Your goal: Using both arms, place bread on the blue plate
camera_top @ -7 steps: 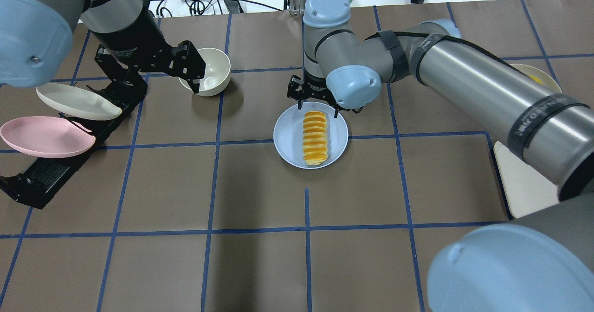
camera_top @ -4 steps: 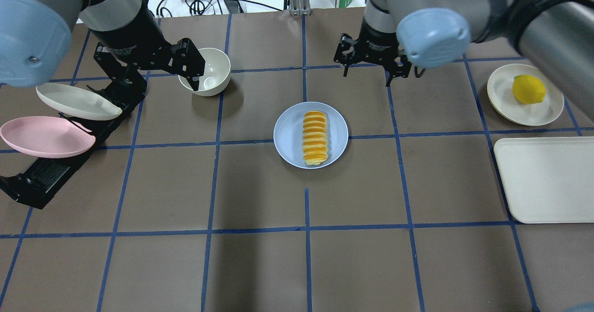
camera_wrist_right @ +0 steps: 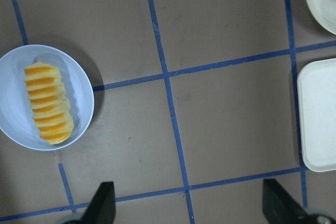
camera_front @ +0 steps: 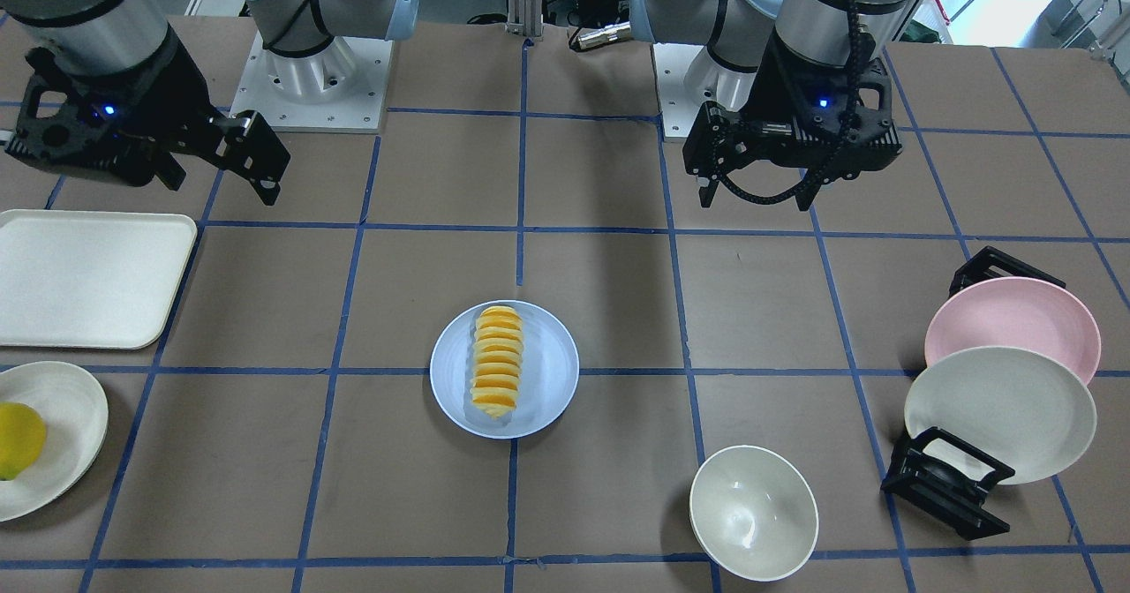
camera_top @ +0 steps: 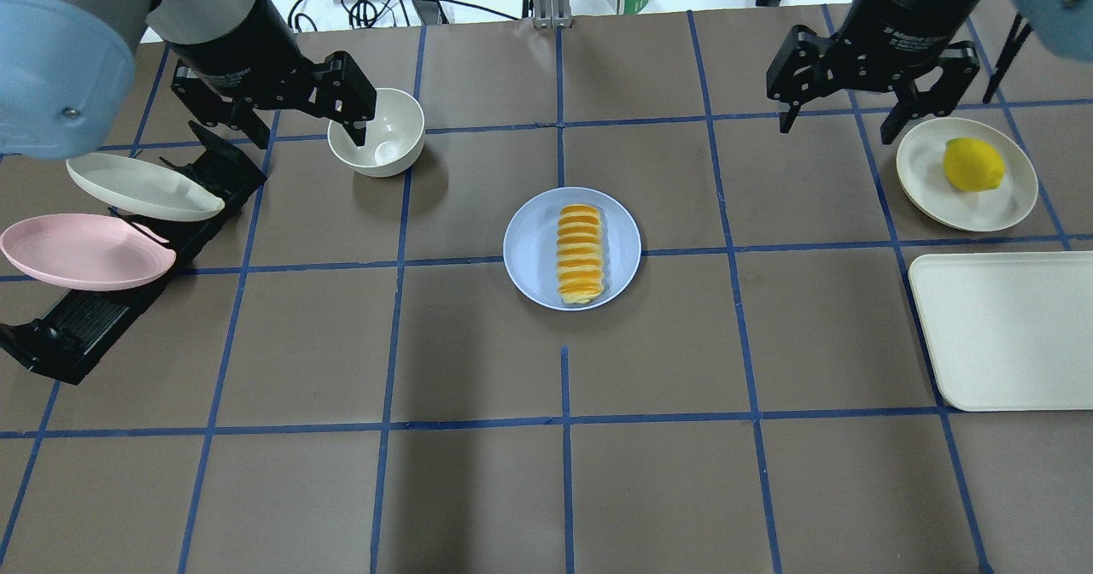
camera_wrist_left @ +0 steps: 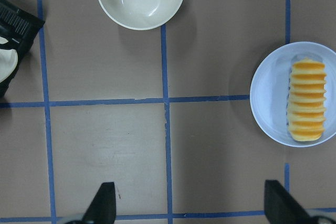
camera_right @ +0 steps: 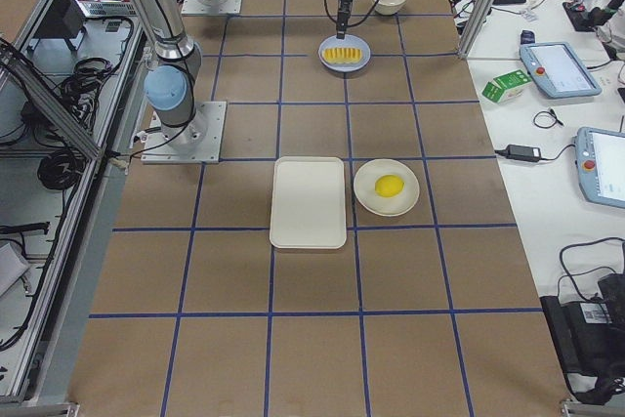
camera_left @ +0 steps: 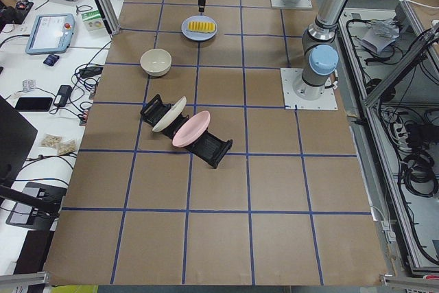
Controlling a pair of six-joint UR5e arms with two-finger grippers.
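- exterior front-facing: the bread (camera_front: pixel 496 361), a ridged yellow-orange loaf with cream edges, lies lengthwise inside the blue plate (camera_front: pixel 554 372), a round, matte, shallow dish on the brown table (camera_front: pixel 609 275) gridded with blue tape. the left gripper (camera_front: pixel 755 196) hangs above the table with its black jaws spread wide and nothing between them. the right gripper (camera_front: pixel 218 178) is likewise wide apart and empty, well apart from the plate.
- overhead exterior: the loaf sits wholly within the plate's rim. a glossy cream bowl (camera_top: pixel 376 131) stands just beside the left gripper. a pink plate (camera_top: pixel 85 252) and a cream plate (camera_top: pixel 143 187) lean in a black rack (camera_top: pixel 77 326). the right gripper hovers near a small cream saucer (camera_top: pixel 922 172) carrying a smooth yellow lemon (camera_top: pixel 973 164), with a rounded-corner cream tray (camera_top: pixel 1008 330) beside it.
- exterior left: plate and bread show small at the far end, beyond the bowl and rack; the gripper spread cannot be told from here.
- exterior right: tray and lemon lie near, the plate with bread farther along.
- left wrist-mounted: two dark fingertips (camera_wrist_left: pixel 105 203) sit far apart at the bottom edge; the plate with bread is at the right, the bowl at the top.
- right wrist-mounted: this gripper's fingertips (camera_wrist_right: pixel 104 203) are also widely parted; the plate with bread is at the left, the tray's corner at the right.
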